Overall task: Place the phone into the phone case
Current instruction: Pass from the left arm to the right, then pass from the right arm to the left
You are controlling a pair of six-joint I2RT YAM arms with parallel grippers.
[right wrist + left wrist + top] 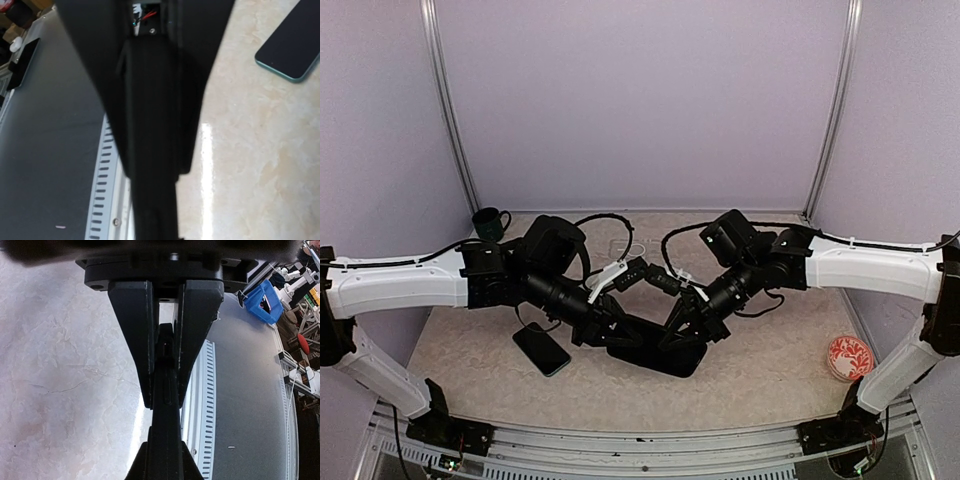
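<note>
The phone [542,349], dark with a teal rim, lies flat on the table, left of centre; it also shows in the right wrist view [292,47]. The black phone case [655,352] hangs edge-on well above the table between both arms. My left gripper [610,335] is shut on its left end, and in the left wrist view the case edge [165,440] runs out from between those fingers [164,402]. My right gripper [685,335] is shut on the other end; there the case [152,210] fills the gap between its fingers [152,170].
A dark green mug [490,222] stands at the back left corner. A round red-patterned dish [850,357] lies at the right edge. The table's slotted metal front rail [200,405] runs in front of the case.
</note>
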